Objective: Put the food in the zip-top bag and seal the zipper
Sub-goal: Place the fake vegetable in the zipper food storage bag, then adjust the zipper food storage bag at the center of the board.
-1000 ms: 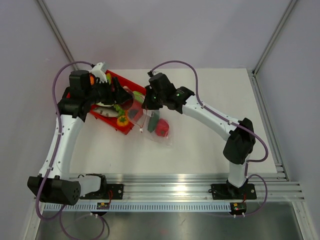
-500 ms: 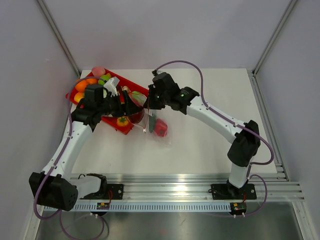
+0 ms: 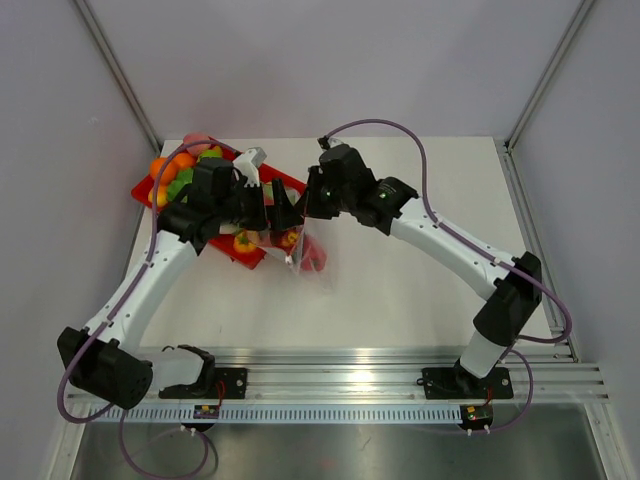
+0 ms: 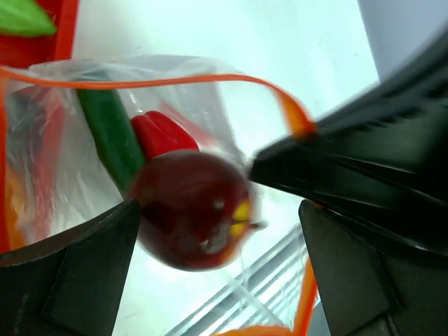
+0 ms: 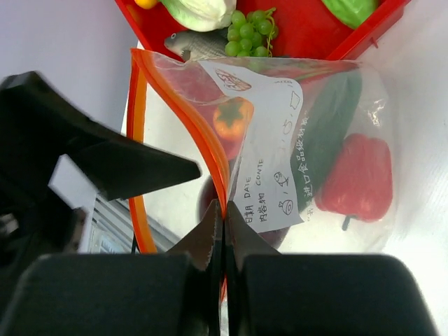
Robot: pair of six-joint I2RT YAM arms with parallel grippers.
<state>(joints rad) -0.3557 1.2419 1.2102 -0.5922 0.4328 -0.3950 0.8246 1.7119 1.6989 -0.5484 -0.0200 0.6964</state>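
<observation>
Hanging wide apart, the left gripper (image 4: pixel 218 210) has its jaws either side of a dark red apple (image 4: pixel 189 217). The apple may brush one finger, but there's clear space on the other side, so nothing is clamped. Straight past it gapes the zip-top bag (image 5: pixel 329 91), the zipper (image 4: pixel 210 75) arching round the opening. The apple sits dead in line with that mouth, and the left arm is the one right over it. The right gripper (image 5: pixel 224 210) is pinched tight on one lip of the zipper, holding the mouth up. Deeper inside lie a green vegetable (image 4: pixel 108 140) and a red pepper (image 5: pixel 357 175). Beyond, the red tray (image 5: pixel 364 31) carries more food, grapes (image 5: pixel 248 31) among them. My read: the apple just needs to drop in.
</observation>
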